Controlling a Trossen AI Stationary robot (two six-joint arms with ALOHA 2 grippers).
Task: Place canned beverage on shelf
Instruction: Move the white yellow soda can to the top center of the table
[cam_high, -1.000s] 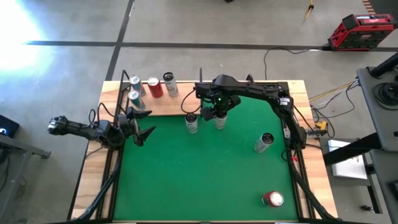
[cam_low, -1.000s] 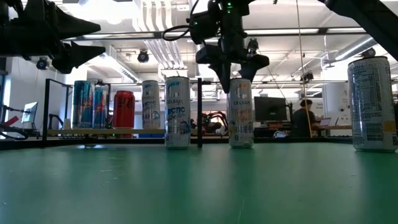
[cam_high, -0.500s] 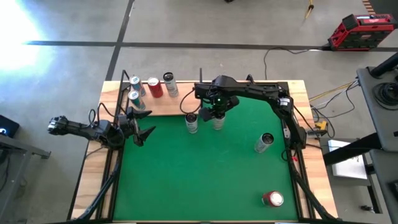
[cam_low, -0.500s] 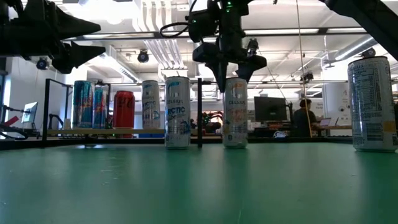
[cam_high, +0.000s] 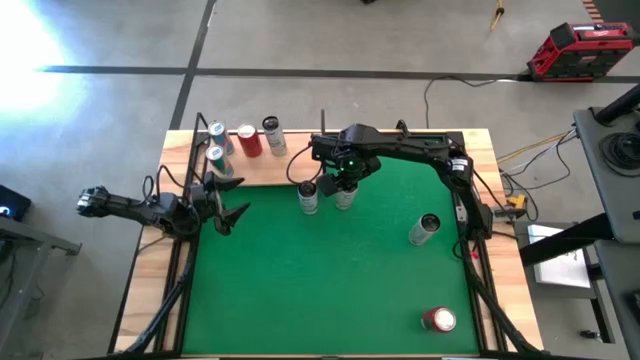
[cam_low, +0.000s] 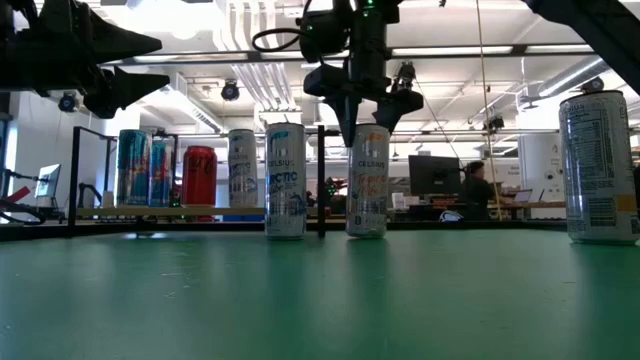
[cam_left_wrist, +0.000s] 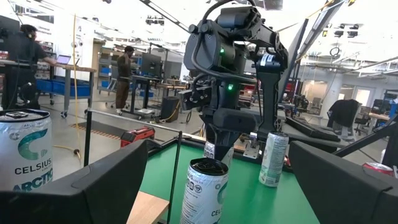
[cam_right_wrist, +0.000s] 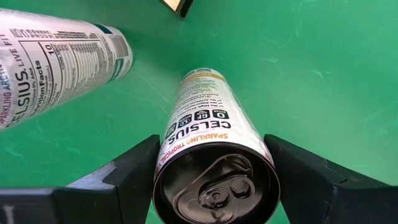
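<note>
Holding a Celsius can (cam_high: 345, 193) by its top in the right jaws, closed partway around it, long axis upright, base at or barely above the green mat (cam_high: 330, 280); cannot tell which. Needs to go left and toward the table's far edge from those jaws to reach the shelf (cam_high: 275, 172), passing a second standing can (cam_high: 308, 198) just beside the held one. Hovering closer to the shelf, just off its front edge, with the left jaws spread wide and empty. Counting eight cans: four on the shelf, four over the mat, including the held one, one upright can (cam_high: 425, 228) at right, and a red can (cam_high: 438, 319) near the front.
</note>
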